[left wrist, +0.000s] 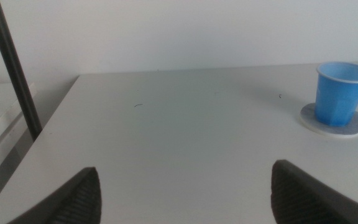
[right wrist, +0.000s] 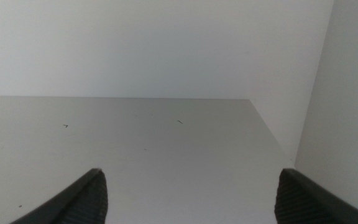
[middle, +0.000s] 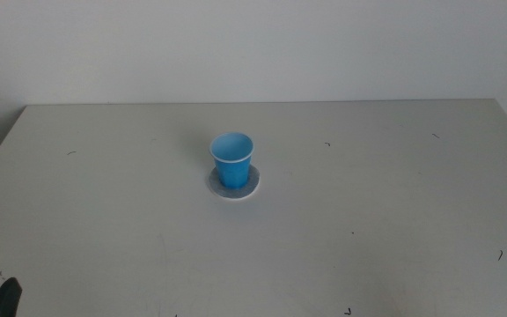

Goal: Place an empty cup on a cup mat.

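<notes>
In the middle view, the cup (middle: pixel 232 159) is seen standing upright on the cup mat (middle: pixel 233 187), near the centre of the grey table (middle: pixel 394 220); the mat's pale edge is visible around the cup's base, a little more of it toward the camera. The cup's blue inside is seen from above, and nothing can be made out in it. No arm is seen near the cup; only a dark tip of the left gripper (middle: pixel 7 298) is shown at the bottom left corner of the picture, well apart from the cup, and the right arm is not seen in this view at all. In the left wrist view, the left gripper (left wrist: pixel 185 193) is shown with its two dark jaws spread wide apart and nothing held between them, bare table being seen in the gap; the cup (left wrist: pixel 340 93) is seen beyond, resting on the cup mat (left wrist: pixel 334 124), well apart from the jaws. A dark pole (left wrist: pixel 14 68) is seen standing beside the table's edge. In the right wrist view, the right gripper (right wrist: pixel 188 196) is likewise shown released, its jaws far apart over bare table with nothing between them; neither cup nor mat is seen here, only the table's corner and a white wall (right wrist: pixel 154 43).
</notes>
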Robot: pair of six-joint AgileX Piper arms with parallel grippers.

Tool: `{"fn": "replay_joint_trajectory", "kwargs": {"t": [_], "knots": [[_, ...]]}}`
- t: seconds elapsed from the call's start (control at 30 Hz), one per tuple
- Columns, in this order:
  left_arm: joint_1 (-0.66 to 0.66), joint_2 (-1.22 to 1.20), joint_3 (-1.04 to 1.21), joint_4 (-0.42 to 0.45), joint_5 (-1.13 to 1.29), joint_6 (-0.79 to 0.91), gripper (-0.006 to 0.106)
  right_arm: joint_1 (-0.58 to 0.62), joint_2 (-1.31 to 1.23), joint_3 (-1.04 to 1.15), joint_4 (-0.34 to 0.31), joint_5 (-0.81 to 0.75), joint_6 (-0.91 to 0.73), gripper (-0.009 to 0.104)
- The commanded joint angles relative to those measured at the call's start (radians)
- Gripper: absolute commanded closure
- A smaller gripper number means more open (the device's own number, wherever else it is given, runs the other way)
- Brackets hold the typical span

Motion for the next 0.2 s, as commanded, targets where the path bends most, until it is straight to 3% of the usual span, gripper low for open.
{"fn": "replay_joint_trajectory", "kwargs": {"t": [0.0, 0.17], "knots": [[0.001, 0.002, -0.004, -0.006, -0.07, -0.006, -0.005, 0.002, -0.019, -0.012, -0.009, -0.078, -0.008, 0.001], [0.001, -0.029, -0.004, -0.006, -0.07, -0.006, -0.005, 0.002, -0.019, -0.012, -0.009, -0.078, -0.008, 0.001]]}}
